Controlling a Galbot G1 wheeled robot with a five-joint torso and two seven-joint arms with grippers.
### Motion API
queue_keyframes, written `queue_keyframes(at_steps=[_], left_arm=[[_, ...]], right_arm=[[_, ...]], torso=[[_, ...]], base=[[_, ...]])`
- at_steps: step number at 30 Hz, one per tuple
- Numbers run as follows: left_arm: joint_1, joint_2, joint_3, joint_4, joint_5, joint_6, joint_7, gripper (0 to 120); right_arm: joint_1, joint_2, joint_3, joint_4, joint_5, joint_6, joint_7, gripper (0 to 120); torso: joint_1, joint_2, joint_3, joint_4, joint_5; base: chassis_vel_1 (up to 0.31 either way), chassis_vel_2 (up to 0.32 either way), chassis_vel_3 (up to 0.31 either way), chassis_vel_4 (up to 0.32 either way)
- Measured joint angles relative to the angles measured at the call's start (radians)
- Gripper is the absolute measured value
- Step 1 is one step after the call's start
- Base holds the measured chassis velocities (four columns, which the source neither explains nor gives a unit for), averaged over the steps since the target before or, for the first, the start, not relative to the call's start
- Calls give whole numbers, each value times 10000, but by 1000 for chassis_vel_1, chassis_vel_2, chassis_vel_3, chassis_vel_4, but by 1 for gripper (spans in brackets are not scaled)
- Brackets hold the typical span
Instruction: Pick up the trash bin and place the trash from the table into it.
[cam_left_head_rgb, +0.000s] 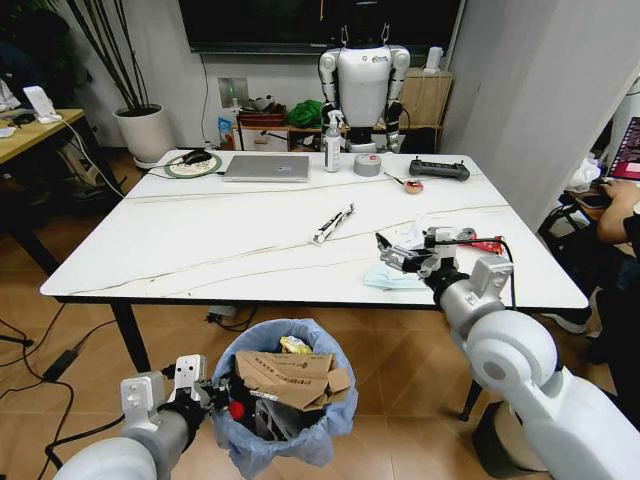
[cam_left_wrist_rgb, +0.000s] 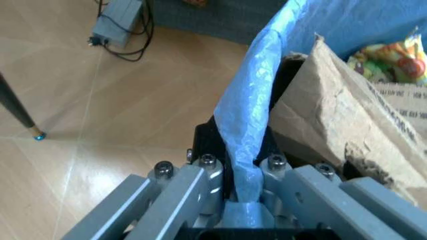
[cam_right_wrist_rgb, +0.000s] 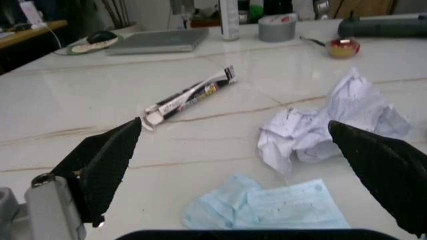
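Low in the frame, the left hand (cam_left_head_rgb: 205, 392) is clamped on the rim of the trash bin (cam_left_head_rgb: 283, 400), already stuffed with cardboard. At right, the right hand (cam_left_head_rgb: 400, 257), spread wide, hovers over crumpled tissue (cam_right_wrist_rgb: 327, 122) on the table (cam_left_head_rgb: 200, 240). Dropped trash could probably bounce off the full bin.

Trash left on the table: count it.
4, perhaps more hidden: a wrapper mid-table, a red wrapper, crumpled tissue and a blue mask beside the open right gripper.

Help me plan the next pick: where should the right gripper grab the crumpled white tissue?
Probably from above, closing the open right gripper across the crumpled tissue's raised middle. Its bunched folds stand up off the table, unlike the flat blue mask beside it.
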Motion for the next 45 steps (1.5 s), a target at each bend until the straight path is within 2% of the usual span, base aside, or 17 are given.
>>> queue_keyframes(at_steps=[5,25,28,30,31,37,38,43,45], left_arm=[[-35,-75,28,0,39,0,20,2],[-219,-5,15,0,-120,0,43,2],[-243,-5,14,0,-130,0,49,2],[-285,-6,14,0,-155,0,52,2],[-285,-6,14,0,-155,0,52,2],[-346,22,-40,0,-291,0,53,2],[-346,22,-40,0,-291,0,53,2],[-359,20,-37,0,-311,0,53,2],[-368,22,-36,0,-312,0,54,2]], right_arm=[[-49,-233,-120,-192,475,-207,48,100],[733,-400,-1635,-1367,382,-315,-24,98],[805,-391,-1701,-1513,337,-285,-33,90],[854,-392,-1737,-1635,258,-244,-90,79],[854,-392,-1737,-1635,258,-244,-90,79],[887,-389,-1822,-1890,154,-76,-335,54],[887,-389,-1822,-1890,154,-76,-335,54],[871,-389,-1905,-1970,-32,-4,-502,32],[880,-389,-1908,-1992,-50,30,-521,30]], torso=[[0,0,0,5,0],[0,0,-1,5,0],[0,0,-1,5,0],[0,0,-1,5,0],[0,0,-1,5,0],[0,0,-1,5,0],[0,0,-1,5,0],[0,0,-1,5,0],[0,0,-1,5,0]], base=[[0,0,0,0],[0,0,0,0],[0,0,0,0],[0,0,0,0],[0,0,0,0],[0,0,0,0],[0,0,0,0],[0,0,0,0],[0,0,0,0]])
